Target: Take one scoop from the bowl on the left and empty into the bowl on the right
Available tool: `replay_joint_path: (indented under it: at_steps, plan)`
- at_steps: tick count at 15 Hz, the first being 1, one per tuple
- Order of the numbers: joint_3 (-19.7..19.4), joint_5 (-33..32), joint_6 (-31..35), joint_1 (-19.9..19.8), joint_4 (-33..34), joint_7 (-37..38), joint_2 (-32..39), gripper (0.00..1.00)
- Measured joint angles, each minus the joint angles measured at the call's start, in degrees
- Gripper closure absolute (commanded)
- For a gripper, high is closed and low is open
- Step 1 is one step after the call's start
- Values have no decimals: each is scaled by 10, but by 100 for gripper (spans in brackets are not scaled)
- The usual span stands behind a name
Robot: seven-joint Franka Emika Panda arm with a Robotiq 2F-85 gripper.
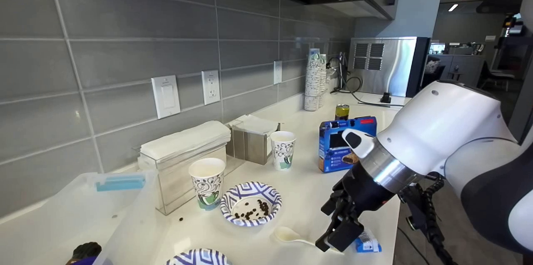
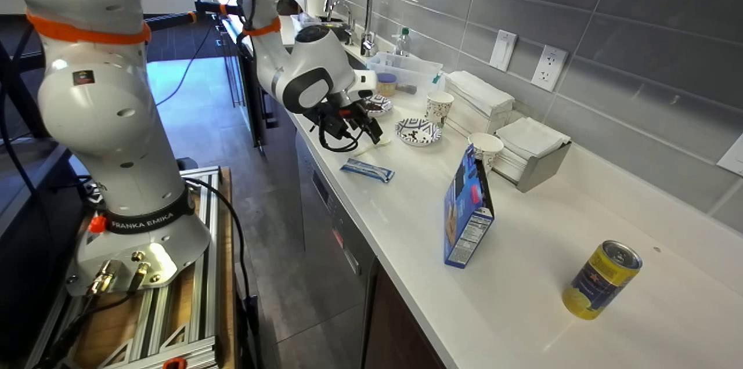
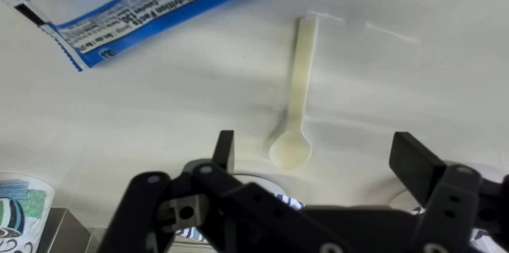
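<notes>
"While the gripper (image 3: 313,145) is hovering, are its jaws pinching anything?"

"Nothing; they are standing wide apart."

"And where is the spoon (image 3: 298,96) lying?"

"On the counter (image 1: 304,190) below, crosswise to their closing line, its handle (image 3: 304,58) pointing near, its scoop (image 3: 290,151) pointing far, toward the right bowl (image 1: 272,199)."

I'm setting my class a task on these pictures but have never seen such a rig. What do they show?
The machine is one white robot arm ending in a black gripper. Two pictures come from cameras standing outside it; the third is from a wrist camera, so the gripper's fingers show along the bottom. On the pale counter lie a spoon and a wrapped bar, with a patterned bowl holding dark bits, a second patterned bowl, paper cups, a blue box and a can. Nothing is held: the fingers stand apart.
</notes>
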Motion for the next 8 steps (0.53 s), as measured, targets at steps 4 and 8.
replay_joint_path:
  at_steps: [4, 8]
  plan:
    - [3, 1, 40, -1, 11, 10, 33, 0]
    - [3, 0, 66, -9, 24, 10, 64, 28]
